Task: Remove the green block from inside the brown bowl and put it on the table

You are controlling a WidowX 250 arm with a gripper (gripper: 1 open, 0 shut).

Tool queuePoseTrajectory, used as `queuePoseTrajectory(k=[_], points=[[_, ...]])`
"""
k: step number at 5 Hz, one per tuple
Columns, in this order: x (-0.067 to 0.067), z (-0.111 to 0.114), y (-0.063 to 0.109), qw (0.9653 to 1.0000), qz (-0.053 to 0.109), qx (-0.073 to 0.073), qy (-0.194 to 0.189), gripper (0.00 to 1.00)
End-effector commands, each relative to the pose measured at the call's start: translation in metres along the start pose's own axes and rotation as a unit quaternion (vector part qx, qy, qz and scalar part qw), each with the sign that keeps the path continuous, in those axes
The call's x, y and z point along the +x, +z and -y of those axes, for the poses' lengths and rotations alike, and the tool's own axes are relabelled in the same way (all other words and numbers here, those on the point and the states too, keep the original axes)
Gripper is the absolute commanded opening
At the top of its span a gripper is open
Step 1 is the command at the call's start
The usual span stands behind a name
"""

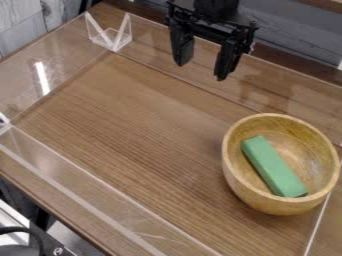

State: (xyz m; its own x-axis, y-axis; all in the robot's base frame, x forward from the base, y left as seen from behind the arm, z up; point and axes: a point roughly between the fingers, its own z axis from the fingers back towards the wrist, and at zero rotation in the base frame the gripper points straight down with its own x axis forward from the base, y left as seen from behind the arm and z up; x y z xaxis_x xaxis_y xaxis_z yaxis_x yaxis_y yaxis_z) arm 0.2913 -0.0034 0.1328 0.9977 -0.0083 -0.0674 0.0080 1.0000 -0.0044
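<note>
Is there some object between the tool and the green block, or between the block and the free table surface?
Nothing visible blocks the path. The open tool hangs above the table, up and left of the brown bowl. The green block lies uncovered inside; only the bowl's rim separates it from the table.

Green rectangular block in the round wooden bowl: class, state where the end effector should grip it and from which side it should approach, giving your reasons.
Grip the green rectangular block across its two long sides, near the middle, coming straight down from above. It lies flat on the floor of the round light-brown wooden bowl, whose raised rim likely blocks any sideways approach. The open end effector would probably need turning to span the block's narrow width.
</note>
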Motion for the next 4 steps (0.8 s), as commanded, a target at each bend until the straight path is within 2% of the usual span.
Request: queuePoseTrajectory(k=[1, 2, 3, 4], points=[[-0.008, 0.024, -0.006, 0.9978, -0.003, -0.019, 0.064, 1.0], [-0.02, 0.055, -0.017, 0.9892, -0.004, -0.043, 0.14, 1.0], [-0.029, 0.088, -0.02, 0.9765, 0.009, -0.057, 0.207, 1.0], [-0.03, 0.109, -0.025, 0.9681, 0.018, -0.07, 0.24, 1.0]])
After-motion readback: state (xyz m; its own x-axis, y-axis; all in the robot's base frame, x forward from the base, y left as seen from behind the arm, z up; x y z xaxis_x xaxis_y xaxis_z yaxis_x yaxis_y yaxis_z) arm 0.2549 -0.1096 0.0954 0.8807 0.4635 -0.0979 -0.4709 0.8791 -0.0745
